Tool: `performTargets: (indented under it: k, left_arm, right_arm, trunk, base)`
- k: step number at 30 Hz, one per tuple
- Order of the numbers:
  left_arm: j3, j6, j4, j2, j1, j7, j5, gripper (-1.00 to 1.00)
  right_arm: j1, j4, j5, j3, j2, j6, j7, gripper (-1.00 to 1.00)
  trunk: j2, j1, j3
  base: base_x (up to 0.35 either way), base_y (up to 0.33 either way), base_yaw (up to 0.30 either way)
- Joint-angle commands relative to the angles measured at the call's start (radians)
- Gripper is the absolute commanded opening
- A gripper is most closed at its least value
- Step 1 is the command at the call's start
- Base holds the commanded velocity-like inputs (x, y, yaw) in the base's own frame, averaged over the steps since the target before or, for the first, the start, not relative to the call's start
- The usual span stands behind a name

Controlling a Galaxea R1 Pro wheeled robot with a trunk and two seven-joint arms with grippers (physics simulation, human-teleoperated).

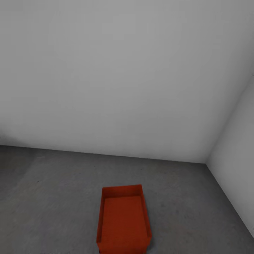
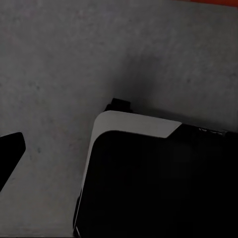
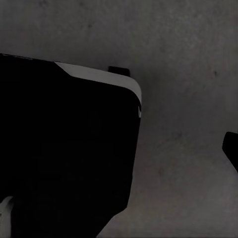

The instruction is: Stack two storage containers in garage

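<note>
One orange-red storage container (image 1: pixel 123 222) stands upright on the rough dark grey floor (image 1: pixel 53 197) of the garage, low in the head view and close in front of me. Its inner bottom looks high, and I cannot tell whether a second container sits nested inside it. A thin orange strip (image 2: pixel 213 1) shows at the edge of the left wrist view. The left wrist view has one dark finger (image 2: pixel 10 153) over the floor. One dark finger (image 3: pixel 231 148) also shows in the right wrist view. Nothing is seen held by either.
Pale grey walls (image 1: pixel 123 70) meet in a corner at the right (image 1: pixel 208 160), just beyond the container. My own black, white-edged base (image 2: pixel 148 188) shows in the left wrist view, and the base (image 3: pixel 64 148) also shows in the right wrist view above the concrete.
</note>
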Motion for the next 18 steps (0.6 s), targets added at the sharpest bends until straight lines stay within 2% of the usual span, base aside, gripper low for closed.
performTargets:
  k: [1, 7, 12, 18]
  left_arm:
    - [-0.003, -0.003, 0.001, -0.001, 0.007, 0.002, 0.006, 1.0]
    - [-0.003, -0.005, 0.001, -0.009, 0.052, -0.003, 0.005, 1.0]
    - [-0.003, -0.004, 0.001, -0.006, 0.068, -0.086, 0.007, 1.0]
    - [-0.003, -0.003, 0.001, -0.004, 0.072, -0.107, 0.007, 1.0]
  right_arm:
    - [-0.001, 0.003, -0.011, 0.008, 0.003, -0.005, 0.0, 1.0]
    - [-0.001, 0.003, -0.017, 0.007, 0.011, -0.006, 0.003, 1.0]
    - [-0.001, 0.004, -0.019, 0.007, 0.013, -0.005, 0.041, 1.0]
    - [0.006, 0.004, -0.021, 0.007, 0.012, -0.005, 0.086, 1.0]
  trunk:
    - [-0.001, 0.0, -0.001]
    - [-0.001, 0.0, 0.005]
    - [-0.001, 0.0, 0.012]
    - [-0.001, 0.0, 0.022]
  base:
    - [-0.036, 0.0, 0.0]
    - [-0.01, 0.0, 0.0]
    - [0.0, 0.0, 0.0]
    - [0.0, 0.0, 0.0]
